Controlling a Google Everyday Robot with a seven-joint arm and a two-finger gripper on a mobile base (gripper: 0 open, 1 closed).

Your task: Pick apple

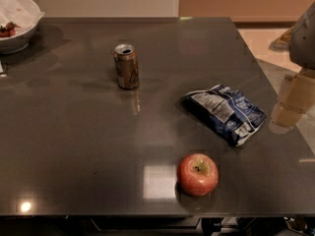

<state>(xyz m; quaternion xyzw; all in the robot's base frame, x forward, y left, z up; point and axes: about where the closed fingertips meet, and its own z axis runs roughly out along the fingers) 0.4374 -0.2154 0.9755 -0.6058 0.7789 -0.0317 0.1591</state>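
Note:
The apple (198,174) is round and red with a yellow-green patch around its short stem. It stands upright on the dark table (74,146) near the front edge, right of centre. My gripper (290,103), pale beige under a grey arm part, hangs at the right edge of the view over the table's right side. It is well to the right of the apple and farther back, apart from it and holding nothing that I can see.
A blue crumpled snack bag (225,113) lies between the apple and the gripper. An open brown can (126,66) stands upright mid-table. A white bowl (17,26) with dark-red berries sits at the back left corner. Floor shows beyond the right edge.

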